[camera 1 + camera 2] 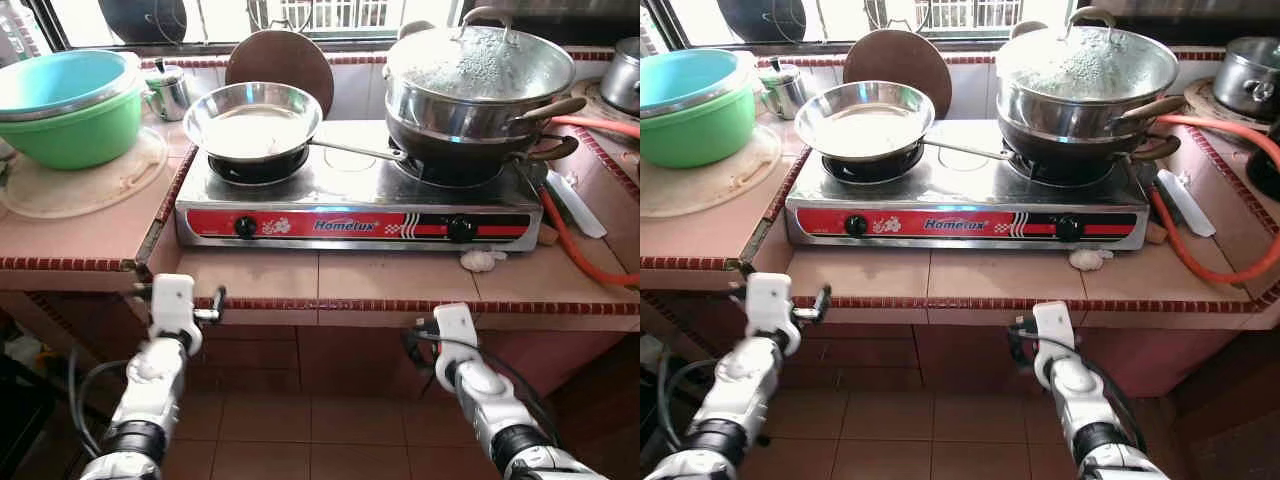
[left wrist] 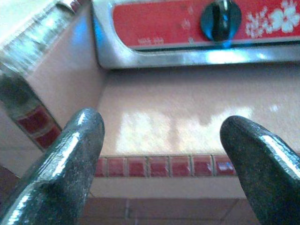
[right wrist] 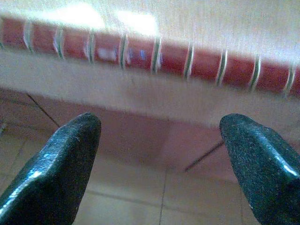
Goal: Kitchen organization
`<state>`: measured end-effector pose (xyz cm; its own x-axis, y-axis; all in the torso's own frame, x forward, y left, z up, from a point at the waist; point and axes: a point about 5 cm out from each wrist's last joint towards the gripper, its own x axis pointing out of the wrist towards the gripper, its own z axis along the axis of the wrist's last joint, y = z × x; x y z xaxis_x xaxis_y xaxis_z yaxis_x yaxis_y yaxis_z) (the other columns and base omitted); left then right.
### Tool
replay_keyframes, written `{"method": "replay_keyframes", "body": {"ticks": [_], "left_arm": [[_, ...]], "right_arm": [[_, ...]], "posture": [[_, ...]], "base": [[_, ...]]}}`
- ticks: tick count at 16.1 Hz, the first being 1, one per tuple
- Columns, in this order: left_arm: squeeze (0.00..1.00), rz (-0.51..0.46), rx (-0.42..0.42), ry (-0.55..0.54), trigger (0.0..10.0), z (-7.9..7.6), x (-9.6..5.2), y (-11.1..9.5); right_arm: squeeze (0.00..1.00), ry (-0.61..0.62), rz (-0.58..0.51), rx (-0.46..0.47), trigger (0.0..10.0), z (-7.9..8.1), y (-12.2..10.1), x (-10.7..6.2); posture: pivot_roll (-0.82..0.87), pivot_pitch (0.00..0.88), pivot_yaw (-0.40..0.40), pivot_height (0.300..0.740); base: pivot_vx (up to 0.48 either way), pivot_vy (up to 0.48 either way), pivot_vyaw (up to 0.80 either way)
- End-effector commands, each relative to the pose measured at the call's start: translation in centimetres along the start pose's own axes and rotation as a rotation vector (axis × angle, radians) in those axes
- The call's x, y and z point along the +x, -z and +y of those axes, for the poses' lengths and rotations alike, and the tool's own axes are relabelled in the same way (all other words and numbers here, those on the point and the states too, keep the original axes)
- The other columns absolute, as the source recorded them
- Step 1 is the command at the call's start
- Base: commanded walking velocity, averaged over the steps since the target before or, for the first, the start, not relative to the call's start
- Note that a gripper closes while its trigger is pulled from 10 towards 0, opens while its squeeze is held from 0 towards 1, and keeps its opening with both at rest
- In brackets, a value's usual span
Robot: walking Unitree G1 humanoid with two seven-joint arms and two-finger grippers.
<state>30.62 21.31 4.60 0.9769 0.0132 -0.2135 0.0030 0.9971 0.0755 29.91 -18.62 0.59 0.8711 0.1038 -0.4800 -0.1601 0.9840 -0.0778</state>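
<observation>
- A two-burner gas stove [image 1: 358, 222] with a red front panel, two black knobs and a steel top sits on the pink-tiled counter [image 1: 400, 280], back from the counter's front edge.
- On its left burner rests a shallow steel frying pan [image 1: 252, 121], shiny and pale inside, its thin handle reaching toward the right burner.
- On the right burner stand stacked steel pots with a fogged glass lid [image 1: 478, 62] on top; wooden handles stick out to the right.
- A round brown board [image 1: 282, 58] leans against the tiled wall behind the pan, and a small steel kettle [image 1: 167, 90] stands left of it.
- Stacked blue and green plastic basins [image 1: 66, 108] sit on a pale mat at the far left.
- An orange gas hose [image 1: 580, 245] curves over the counter right of the stove.
- The left gripper [image 2: 161, 154] is below the counter edge, facing the stove's left knob; its fingers are spread wide, holding nothing.
- The right gripper [image 3: 159, 154] is below the counter's red-tiled edge, fingers likewise wide apart and empty.
</observation>
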Motion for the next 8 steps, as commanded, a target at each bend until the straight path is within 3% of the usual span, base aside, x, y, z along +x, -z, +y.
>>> {"method": "replay_keyframes", "body": {"ticks": [1,4,5,7,8], "left_arm": [[0.00,0.037,0.000,0.006,10.0,0.4,-0.8,0.8],[0.00,0.038,-0.006,0.024,10.0,0.2,-3.5,1.3],[0.00,0.017,-0.001,0.025,10.0,0.2,-5.0,0.7],[0.00,0.000,0.018,0.025,10.0,0.4,-6.1,-0.2],[0.00,-0.013,0.017,-0.010,10.0,0.9,-7.5,-1.3]], "right_arm": [[0.00,-0.012,-0.032,-0.003,10.0,-0.1,-0.6,0.0],[0.00,-0.036,-0.111,-0.013,10.0,-0.2,-1.9,-0.3],[0.00,-0.069,-0.165,-0.015,10.0,0.0,-3.1,-0.6],[0.00,-0.095,-0.212,-0.017,10.0,0.2,-4.2,-1.2],[0.00,-0.116,-0.263,-0.016,10.0,0.2,-5.4,-2.2]], "posture": [[-0.12,0.005,0.018,0.740],[-0.12,0.015,0.023,0.740],[-0.11,0.026,0.023,0.740],[-0.10,0.030,0.022,0.740],[-0.09,0.039,0.024,0.740]], "base": [[0.000,0.000,0.00],[0.000,0.000,0.00],[0.000,0.000,0.00],[0.000,0.000,0.00],[0.000,0.000,0.00]]}}
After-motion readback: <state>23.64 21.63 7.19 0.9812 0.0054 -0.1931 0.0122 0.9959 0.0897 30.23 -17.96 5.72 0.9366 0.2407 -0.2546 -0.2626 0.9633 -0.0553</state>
